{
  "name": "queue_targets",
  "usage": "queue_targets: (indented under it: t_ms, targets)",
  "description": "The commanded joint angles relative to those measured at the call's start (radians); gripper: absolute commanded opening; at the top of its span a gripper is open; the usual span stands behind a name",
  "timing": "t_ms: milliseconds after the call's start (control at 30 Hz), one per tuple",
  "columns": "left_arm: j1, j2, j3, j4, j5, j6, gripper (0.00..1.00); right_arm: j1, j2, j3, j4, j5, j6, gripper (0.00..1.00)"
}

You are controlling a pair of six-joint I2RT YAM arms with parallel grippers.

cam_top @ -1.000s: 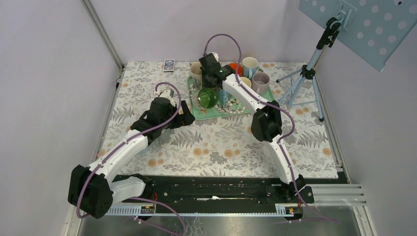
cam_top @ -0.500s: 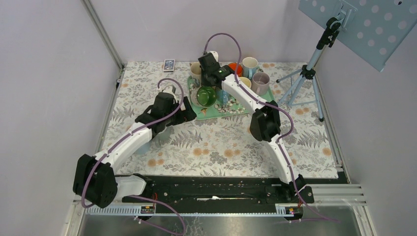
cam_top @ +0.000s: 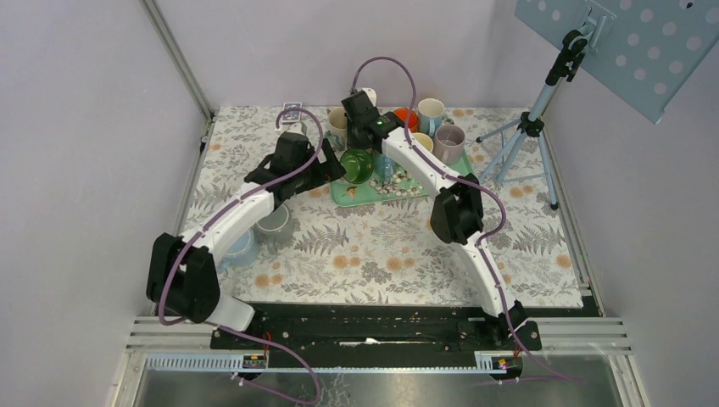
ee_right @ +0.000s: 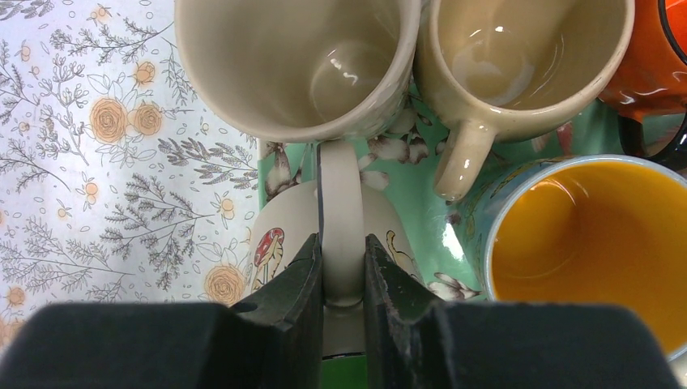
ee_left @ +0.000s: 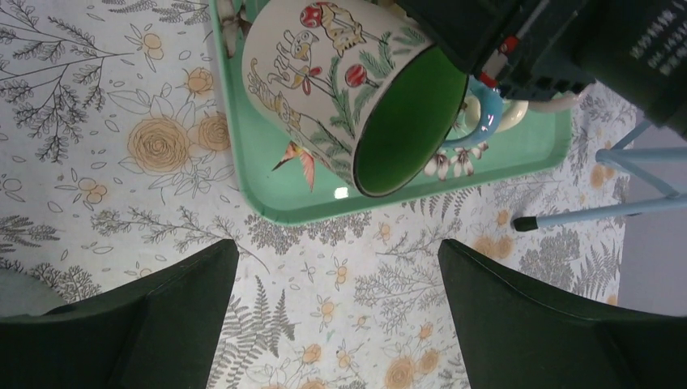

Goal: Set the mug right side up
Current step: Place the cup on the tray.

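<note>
Green-lined mug [ee_left: 340, 89] tilts over the tray [ee_left: 267, 190], handle [ee_right: 340, 203] pinched by right pincer [ee_right: 342, 275]; spread left pincer [ee_left: 336, 255] should brace its wall.

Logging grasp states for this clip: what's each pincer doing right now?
Left pincer: open, holding nothing.
Right pincer: closed on the handle of the green-lined mug.

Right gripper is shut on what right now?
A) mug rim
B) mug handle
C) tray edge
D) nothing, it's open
B: the right wrist view shows the right gripper with a finger pressed on each side of the cream handle of the mushroom-print mug.
</note>
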Motion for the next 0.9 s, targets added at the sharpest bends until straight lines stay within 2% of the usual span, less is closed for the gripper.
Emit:
queue_targets:
  t_ms: [0,200,367,600,867]
  targets:
    - [0.020,0.040,0.063,0.042,-0.016,-0.030,0.99,-0.003,0.061,-0.004,-0.167,0.083,-0.076,0.11]
    - [0.078,0.077,0.072,0.078,-0.016,-0.113,0.99,-0.003,0.047,-0.028,-0.178,0.074,-0.082,0.10]
    - [0.127,0.182,0.134,0.096,-0.053,-0.205,0.96,-0.003,0.050,-0.010,-0.203,0.070,-0.080,0.09]
    - [0.132,0.380,0.261,0.124,-0.029,-0.286,0.79,-0.001,0.005,-0.060,-0.178,0.046,-0.068,0.09]
    - [0.128,0.455,0.311,0.159,0.063,-0.324,0.61,-0.002,-0.042,-0.124,-0.156,0.025,-0.059,0.11]
